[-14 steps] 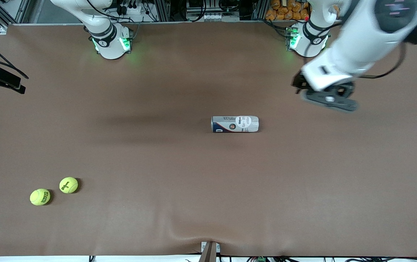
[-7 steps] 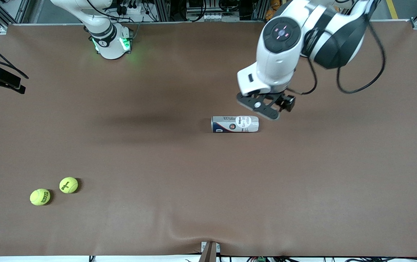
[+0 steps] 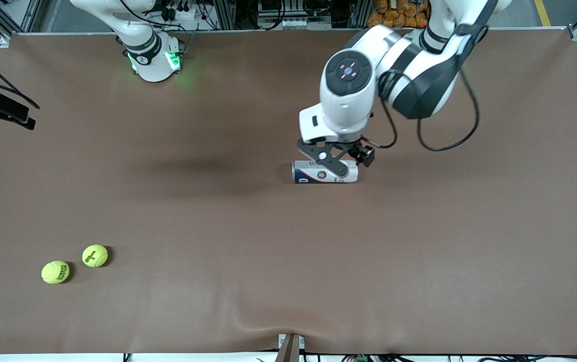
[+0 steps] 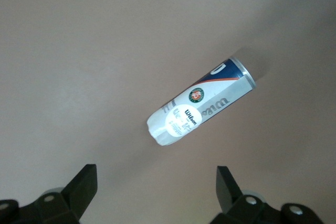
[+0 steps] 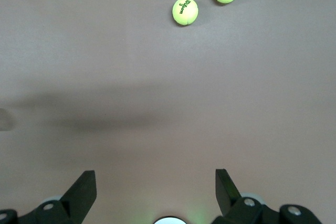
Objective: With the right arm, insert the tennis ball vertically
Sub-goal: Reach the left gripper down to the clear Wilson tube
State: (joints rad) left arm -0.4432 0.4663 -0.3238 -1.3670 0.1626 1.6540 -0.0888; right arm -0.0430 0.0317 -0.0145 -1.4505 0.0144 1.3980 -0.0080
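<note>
since the earlier frames the left arm is swinging in from its own end of the table toward the middle, and the left gripper [image 3: 336, 162] is now hanging directly over the tennis ball can [image 3: 325, 172], which is not shifting.

going across the front view: two tennis balls are sitting near the right arm's end of the table, well apart from both grippers. one tennis ball [image 3: 55, 272] is lying just beside the other tennis ball [image 3: 95, 255], apparently not quite touching. the right arm's base [image 3: 153, 59] is showing at the table's edge; the right gripper [image 5: 156, 195] is waiting with fingers spread wide and nothing between them, looking down at bare brown table [image 3: 218, 211] with the balls ahead of it.

the can is lying on its side below the left gripper. in the left wrist view the can [image 4: 202, 103] is sitting ahead of the spread fingertips [image 4: 84, 182], untouched; jaws fully apart, holding nothing.

judgement: left arm is lining up to grasp and stand the can upright, so the right arm can fetch a ball and drop it in vertically. no ball is picked yet.
</note>
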